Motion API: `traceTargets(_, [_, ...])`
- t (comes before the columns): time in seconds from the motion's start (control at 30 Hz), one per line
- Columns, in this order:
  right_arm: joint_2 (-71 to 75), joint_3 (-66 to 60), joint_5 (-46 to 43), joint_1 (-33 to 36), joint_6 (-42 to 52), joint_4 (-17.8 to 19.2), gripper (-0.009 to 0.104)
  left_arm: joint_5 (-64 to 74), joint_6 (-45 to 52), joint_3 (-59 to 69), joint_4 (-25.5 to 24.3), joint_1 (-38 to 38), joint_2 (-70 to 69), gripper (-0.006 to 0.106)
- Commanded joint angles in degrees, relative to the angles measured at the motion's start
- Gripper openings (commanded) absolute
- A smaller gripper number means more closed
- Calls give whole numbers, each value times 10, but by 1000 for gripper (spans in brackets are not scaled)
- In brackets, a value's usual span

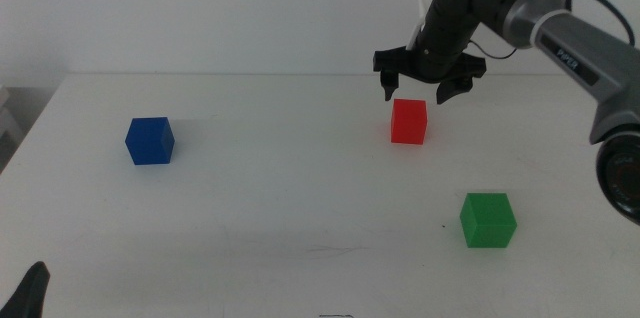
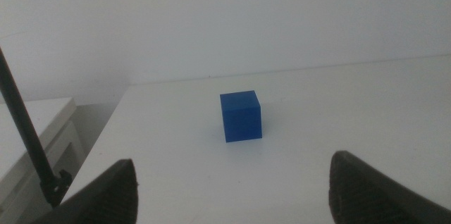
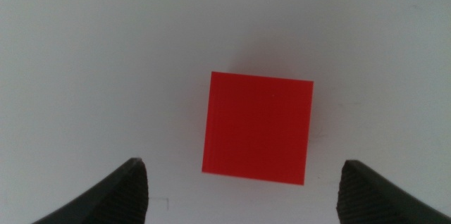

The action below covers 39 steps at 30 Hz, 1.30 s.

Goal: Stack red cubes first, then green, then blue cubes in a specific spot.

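The red cube (image 1: 408,121) rests on the white table right of centre. Just above and behind it hovers my right gripper (image 1: 417,88), open and pointing down, its jaws apart from the cube. Seen from the right wrist, the red cube (image 3: 257,127) lies between and beyond the wide-spread jaws of that gripper (image 3: 243,192). The green cube (image 1: 488,220) sits nearer the front right. The blue cube (image 1: 150,141) stands at the left. My left gripper (image 2: 232,189) waits open at the bottom left corner, facing the blue cube (image 2: 241,116) from a distance.
The white tabletop (image 1: 280,198) ends at a back edge against a pale wall. A white cabinet (image 2: 35,136) and a thin black rod (image 2: 25,129) stand off the table's left side.
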<state>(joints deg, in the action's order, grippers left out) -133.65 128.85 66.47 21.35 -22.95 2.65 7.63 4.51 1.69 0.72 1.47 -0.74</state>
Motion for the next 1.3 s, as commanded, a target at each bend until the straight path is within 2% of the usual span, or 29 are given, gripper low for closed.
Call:
traceTargets(0.0, [28,26,-12,3,-16,16,89,-49,-3,-2,5,0,-12,92])
traceTargets(0.13, [18,26,-18,3,-34,33,85,-49,-3,-2,5,0,-12,92])
traceTargets(0.4, [0,26,-32,3,-35,34,78,-49,-3,-2,5,0,-12,92])
traceTargets(1.0, [-27,26,-57,3,-44,34,77,-49,-3,-2,5,0,-12,92])
traceTargets(1.1, [-27,26,-63,3,-52,43,71,-49,-3,-2,5,0,-12,92])
traceTargets(1.27, [-27,26,-66,3,-59,50,51,-49,-3,-2,5,0,-12,92])
